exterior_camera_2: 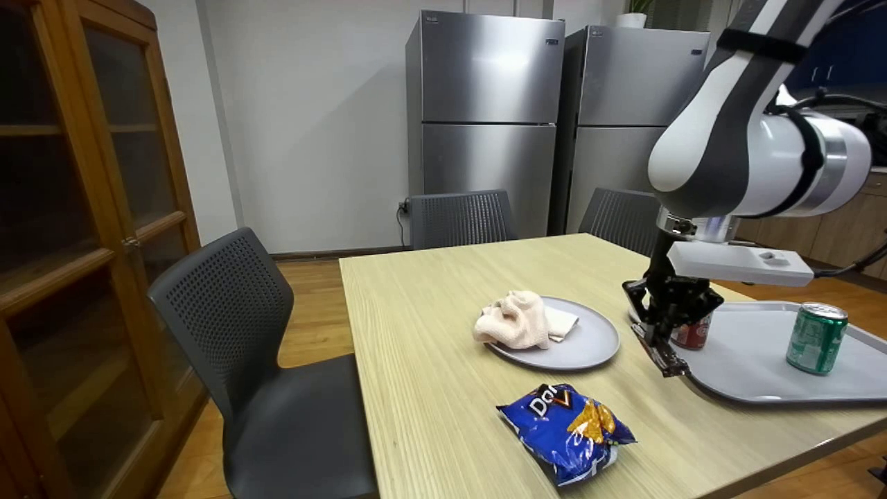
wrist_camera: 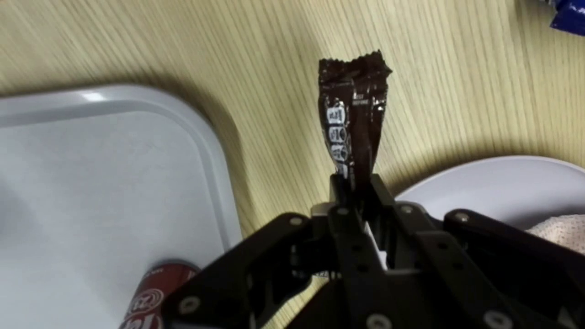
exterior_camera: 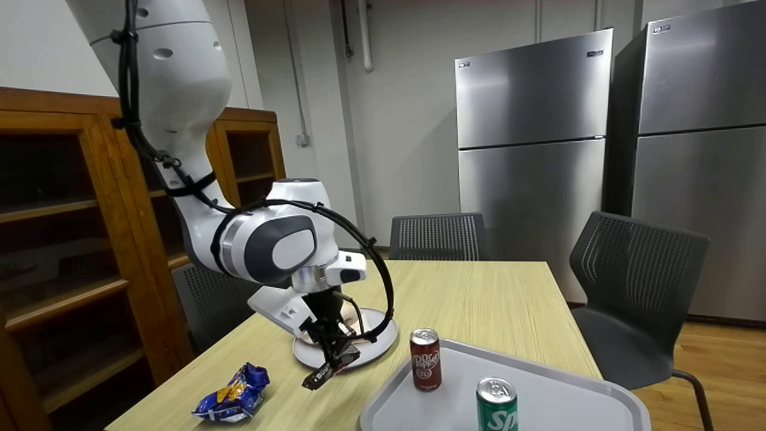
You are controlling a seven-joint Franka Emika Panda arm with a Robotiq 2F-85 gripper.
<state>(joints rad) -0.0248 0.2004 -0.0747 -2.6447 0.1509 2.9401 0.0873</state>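
Your black gripper (wrist_camera: 357,185) is clamped across a glossy dark-brown plastic wrapper (wrist_camera: 354,114) — its narrow width likely suits pinching. You hold it over the pale wooden table (wrist_camera: 276,151), between flat grey tray (wrist_camera: 114,183) and round grey plate (wrist_camera: 484,187).

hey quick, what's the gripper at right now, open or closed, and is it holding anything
Gripper: closed, holding a brown snack packet, with the packet's crimped end sticking out.
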